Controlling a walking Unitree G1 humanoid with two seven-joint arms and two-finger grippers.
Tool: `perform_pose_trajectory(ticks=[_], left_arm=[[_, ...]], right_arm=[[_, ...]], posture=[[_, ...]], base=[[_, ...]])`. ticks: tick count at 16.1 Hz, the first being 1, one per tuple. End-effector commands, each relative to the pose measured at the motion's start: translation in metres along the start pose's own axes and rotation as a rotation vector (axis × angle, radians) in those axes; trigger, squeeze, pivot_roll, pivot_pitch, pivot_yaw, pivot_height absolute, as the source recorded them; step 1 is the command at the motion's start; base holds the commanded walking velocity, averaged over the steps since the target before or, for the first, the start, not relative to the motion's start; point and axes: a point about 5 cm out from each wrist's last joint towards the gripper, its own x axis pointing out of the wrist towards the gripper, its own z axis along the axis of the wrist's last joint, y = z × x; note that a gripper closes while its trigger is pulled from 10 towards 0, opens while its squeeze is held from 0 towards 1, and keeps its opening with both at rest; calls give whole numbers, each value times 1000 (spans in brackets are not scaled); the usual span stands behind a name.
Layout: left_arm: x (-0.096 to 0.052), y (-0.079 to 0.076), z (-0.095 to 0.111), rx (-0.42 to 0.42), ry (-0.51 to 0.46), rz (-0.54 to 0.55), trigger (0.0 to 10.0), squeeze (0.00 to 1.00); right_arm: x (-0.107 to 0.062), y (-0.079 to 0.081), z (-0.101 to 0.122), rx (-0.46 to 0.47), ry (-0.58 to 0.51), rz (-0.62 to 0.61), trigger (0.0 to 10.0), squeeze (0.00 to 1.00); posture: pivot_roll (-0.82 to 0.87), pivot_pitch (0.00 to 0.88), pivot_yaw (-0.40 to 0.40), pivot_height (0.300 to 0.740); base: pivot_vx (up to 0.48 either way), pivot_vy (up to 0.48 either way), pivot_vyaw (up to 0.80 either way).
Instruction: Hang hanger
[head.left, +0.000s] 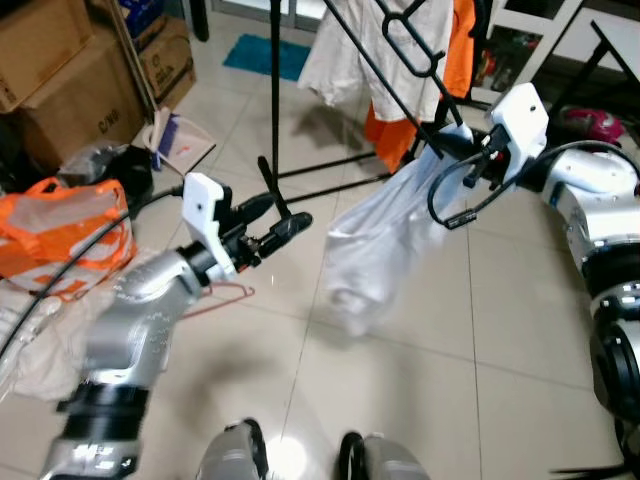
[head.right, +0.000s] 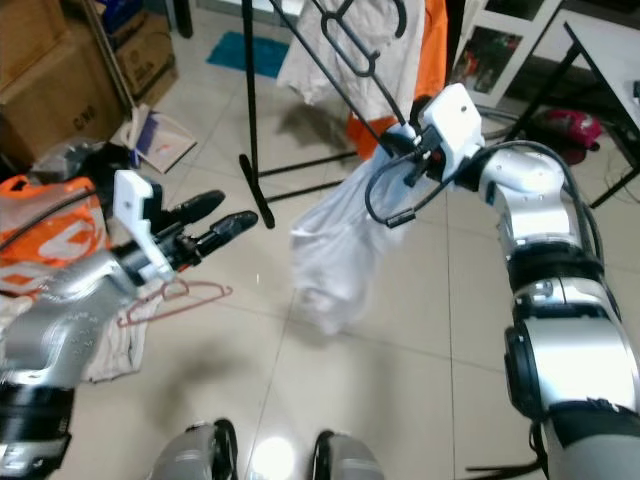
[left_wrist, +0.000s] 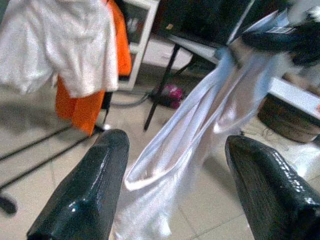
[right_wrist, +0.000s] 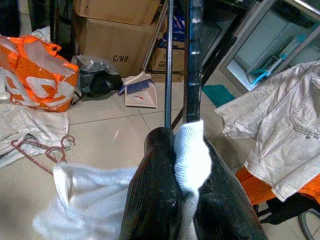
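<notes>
The black hanger is hanging up by the dark clothes rack, just above the right gripper, which is pinching a fold of the white garment tight between its fingers. The garment is dangling from that grip, sagging toward the tiled floor. The left gripper is hovering off to the left with its fingers spread wide and nothing between them, pointing toward the garment. A pink wire hanger is lying on the floor under that arm. White and orange clothes are draping on the rack behind. Against the wall, a cardboard box is showing the printed letters "C/NO". An orange bag is slumping nearby.
</notes>
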Motion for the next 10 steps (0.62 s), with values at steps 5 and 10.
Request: perform_pose_trajectory(ticks=[5,10], left_arm=[[13,36,-39,-165,84,345,10000,0],[13,52,-35,-200,90,357,10000,0]], right_arm=[[-11,3,21,-52,-128,-2,0,0],[-17,12,39,-67,-196,15,0,0]], posture=[[-118,166,-80,740],[-127,183,-66,740]], base=[[0,0,0],[0,0,0]])
